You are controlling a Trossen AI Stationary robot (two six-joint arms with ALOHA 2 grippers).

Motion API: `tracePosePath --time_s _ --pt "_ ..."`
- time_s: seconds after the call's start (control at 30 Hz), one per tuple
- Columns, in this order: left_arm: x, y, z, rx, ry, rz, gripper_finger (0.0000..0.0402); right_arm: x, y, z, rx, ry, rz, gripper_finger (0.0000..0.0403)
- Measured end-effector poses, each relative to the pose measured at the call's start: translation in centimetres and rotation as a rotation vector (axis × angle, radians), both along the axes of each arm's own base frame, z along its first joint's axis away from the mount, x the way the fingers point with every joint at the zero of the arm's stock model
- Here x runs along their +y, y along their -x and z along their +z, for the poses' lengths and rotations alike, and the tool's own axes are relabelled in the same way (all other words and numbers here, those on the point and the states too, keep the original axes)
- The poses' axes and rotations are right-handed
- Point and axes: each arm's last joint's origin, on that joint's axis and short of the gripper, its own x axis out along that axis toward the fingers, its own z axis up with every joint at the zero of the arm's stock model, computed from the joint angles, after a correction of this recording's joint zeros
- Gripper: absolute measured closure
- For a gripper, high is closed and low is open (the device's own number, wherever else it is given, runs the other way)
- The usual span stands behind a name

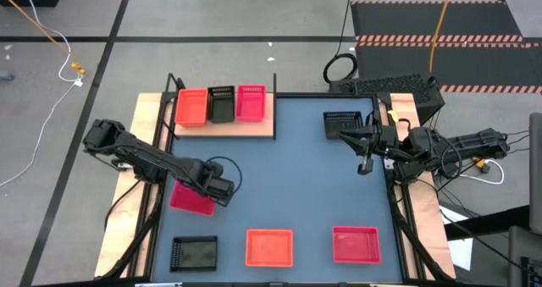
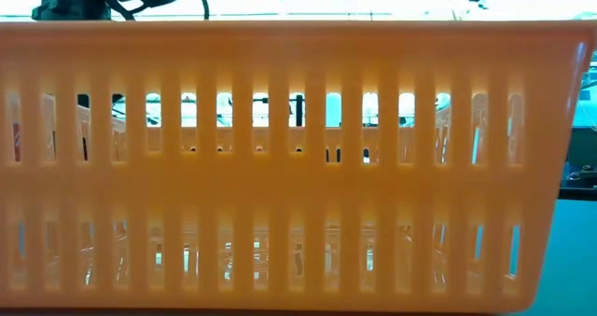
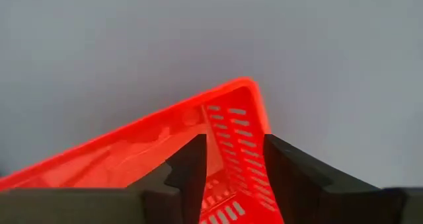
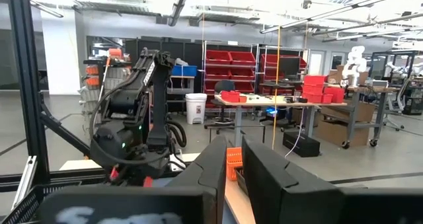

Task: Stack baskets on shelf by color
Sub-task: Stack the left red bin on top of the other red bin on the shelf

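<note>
The left gripper (image 1: 222, 188) sits over the left side of the table (image 1: 296, 177), its fingers (image 3: 192, 171) straddling the wall of a pink-red basket (image 1: 192, 196). One finger is inside the basket and one outside, near a corner; whether they already press on the wall cannot be told. This basket lies askew, its long axis turned off the table edges, with the gripper at its right-hand end.

Ahead of that gripper, at the table's far edge, stands the shelf (image 1: 254, 126). It carries three baskets side by side, long axes running front to back: orange (image 1: 191, 107), black (image 1: 221, 103), pink-red (image 1: 251, 102).

Behind the left gripper, along the near edge, lie a black basket (image 1: 194, 253), an orange basket (image 1: 269, 247) and a pink-red basket (image 1: 356, 243).

The right gripper (image 1: 365, 167) hangs over the right side, fingers nearly pressed together, empty. Just beyond it lies another black basket (image 1: 343, 124).
</note>
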Motion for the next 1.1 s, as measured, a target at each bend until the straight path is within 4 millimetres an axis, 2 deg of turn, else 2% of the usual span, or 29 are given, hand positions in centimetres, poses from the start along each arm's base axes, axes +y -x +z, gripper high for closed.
tracePosePath --time_s 0.27,0.4,0.57,0.67,0.77,0.93,1.1 --pt "-0.3 -0.8 -1.7 0.053 0.025 -0.063 0.0322 0.0 0.0 0.0 -0.005 -0.001 0.000 0.0358" --pt "0.0 -0.9 -1.3 0.028 0.041 -0.070 0.0346 0.0 -0.1 0.0 -0.004 -0.001 0.000 0.0358" --pt "0.7 -0.6 0.6 -0.056 0.042 -0.088 0.0356 0.0 -0.1 0.0 -0.004 -0.001 0.000 0.0358" --pt "0.9 -0.7 2.4 -0.154 0.011 -0.088 0.0342 0.0 -0.1 0.0 -0.004 -0.001 0.000 0.0358" --pt "0.4 -1.0 2.8 -0.232 -0.032 -0.110 0.0317 0.0 -0.1 0.0 -0.004 -0.001 0.000 0.0358" --pt "-1.5 -2.0 1.5 -0.269 -0.019 -0.161 0.0267 0.0 -0.1 0.0 -0.002 0.004 -0.001 0.0358" --pt "-1.4 -2.0 0.2 -0.176 -0.016 -0.155 0.0232 0.0 -0.1 0.0 -0.003 0.004 -0.001 0.0358"
